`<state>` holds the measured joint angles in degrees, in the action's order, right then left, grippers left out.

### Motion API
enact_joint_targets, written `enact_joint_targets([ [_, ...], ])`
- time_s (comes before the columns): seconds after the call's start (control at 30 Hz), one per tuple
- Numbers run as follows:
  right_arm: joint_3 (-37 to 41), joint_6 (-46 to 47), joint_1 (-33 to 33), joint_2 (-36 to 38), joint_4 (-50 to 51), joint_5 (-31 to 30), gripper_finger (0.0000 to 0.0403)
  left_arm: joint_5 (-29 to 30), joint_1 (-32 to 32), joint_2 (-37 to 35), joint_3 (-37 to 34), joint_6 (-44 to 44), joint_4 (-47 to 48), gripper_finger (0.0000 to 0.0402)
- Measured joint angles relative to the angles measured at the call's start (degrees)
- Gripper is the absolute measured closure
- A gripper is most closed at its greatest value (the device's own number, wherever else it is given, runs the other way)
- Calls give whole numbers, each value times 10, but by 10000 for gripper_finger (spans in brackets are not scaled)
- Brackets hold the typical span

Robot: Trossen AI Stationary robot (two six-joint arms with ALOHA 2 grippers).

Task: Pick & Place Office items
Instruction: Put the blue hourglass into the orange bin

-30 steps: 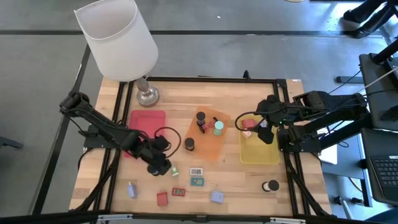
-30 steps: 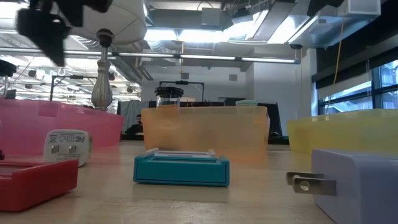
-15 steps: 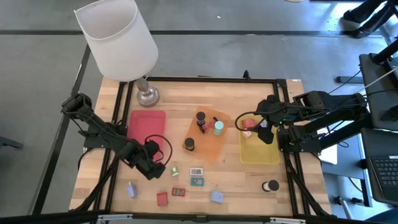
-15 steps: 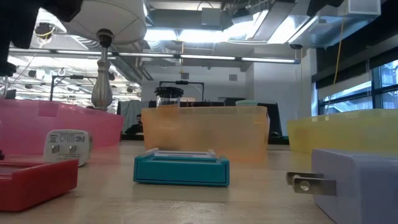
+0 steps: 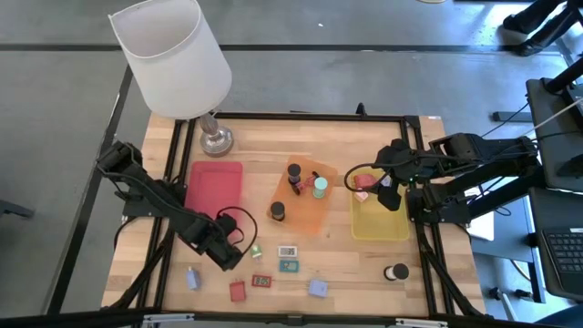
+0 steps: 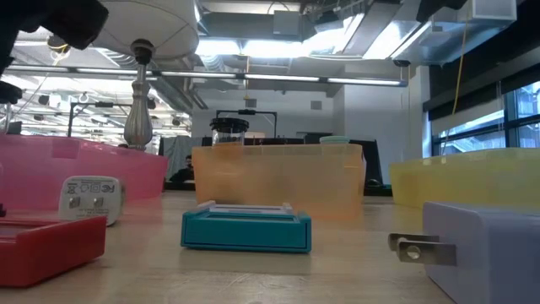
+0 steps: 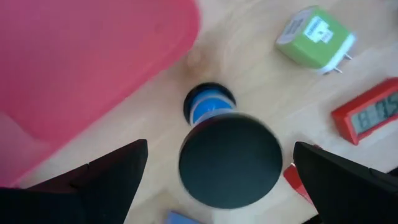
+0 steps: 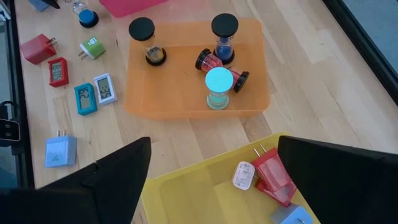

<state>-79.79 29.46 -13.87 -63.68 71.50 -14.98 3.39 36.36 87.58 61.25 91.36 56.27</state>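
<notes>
Office items lie scattered on a wooden table (image 5: 346,273) in an open workroom; a black-capped bottle (image 7: 229,158) stands between the left gripper's (image 5: 228,258) spread fingers.

Little can be read. The red rectangle (image 7: 372,118) in the left wrist view carries a grey display with dark segment digits, too blurred to read for sure. The green plug block (image 7: 315,37) and the white plug block (image 6: 91,198) bear small print — none of it legible.

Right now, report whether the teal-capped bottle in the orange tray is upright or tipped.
Upright: the teal-capped bottle stands on its base in the orange tray, cap upward.
</notes>
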Motion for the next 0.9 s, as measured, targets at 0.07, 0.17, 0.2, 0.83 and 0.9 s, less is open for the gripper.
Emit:
enact_joint_targets([
  [0.07,0,0,0,0,0,0,48,19,0,1,0,-33,-9,2],
  [0.17,0,0,0,0,0,0,48,34,-4,1,0,-62,-10,2],
  [0.2,0,0,0,0,0,0,48,34,-6,1,0,-59,-10,2],
  [0.83,0,0,0,0,0,0,48,11,-13,1,0,32,-8,91],
  [0.9,0,0,0,0,0,0,48,5,-13,1,0,34,-8,106],
])
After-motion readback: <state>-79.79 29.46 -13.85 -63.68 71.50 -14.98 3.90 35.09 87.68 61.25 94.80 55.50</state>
